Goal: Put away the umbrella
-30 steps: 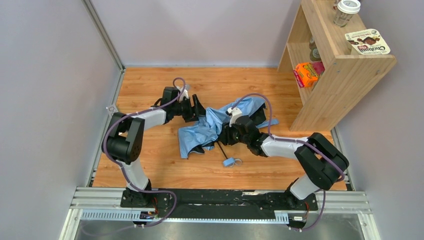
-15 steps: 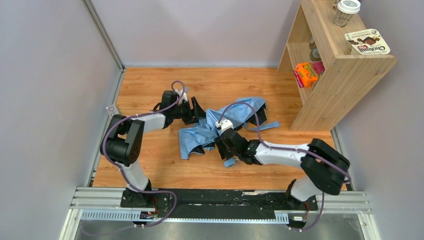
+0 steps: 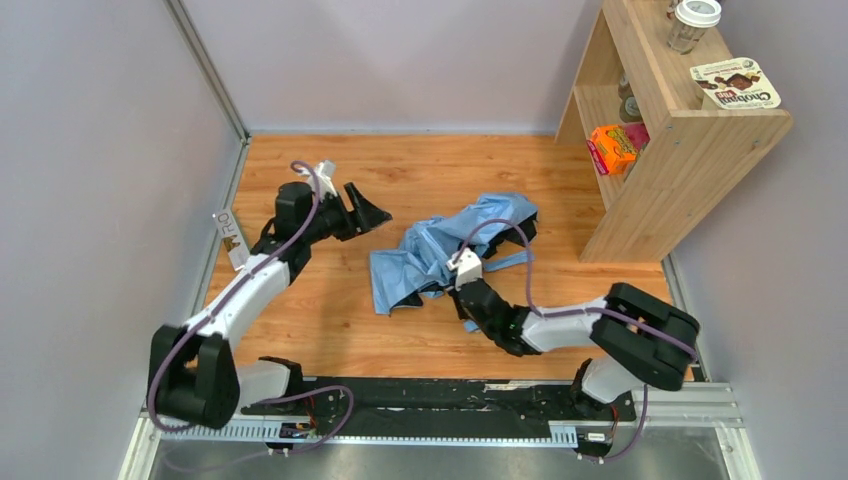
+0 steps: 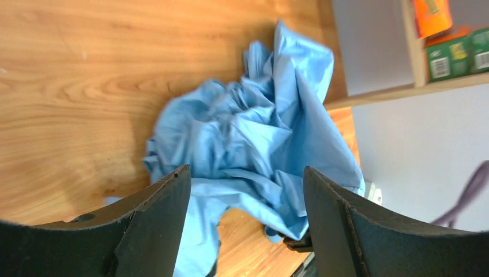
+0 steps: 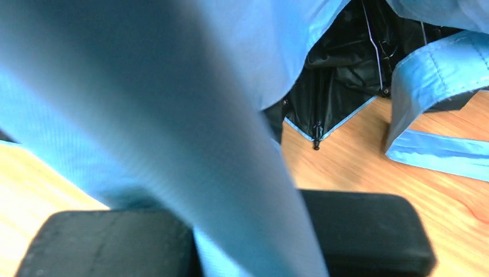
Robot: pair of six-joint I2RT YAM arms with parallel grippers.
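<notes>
Find the umbrella [image 3: 450, 245] crumpled in the middle of the table [image 3: 330, 320], slightly right of centre, with the wooden shelf [image 3: 680, 150] just beyond it at the far right. Note the right gripper [image 5: 248, 234] pinched shut on a blue fold at the umbrella's near edge, cloth running up between the black fingers [image 5: 369, 231]. Note the left gripper [image 3: 370, 210] spread wide, holding nothing, left of the canopy and clear of it.

Judge the step as gathering loose canopy in toward the shaft before any stowing. Draw the pinched fold slowly and low, so thin fabric neither slips out nor tears against the dark ribs [image 5: 346, 75] visible under the cloth. Avoid lifting by cloth alone; expect the frame to drag and swing. Bring the left claw in from the left to pin or bunch the far folds, closing only once fabric sits fully between the jaws. Watch the trailing blue strap [image 5: 438, 153] near the right wrist, likely to snag.
</notes>
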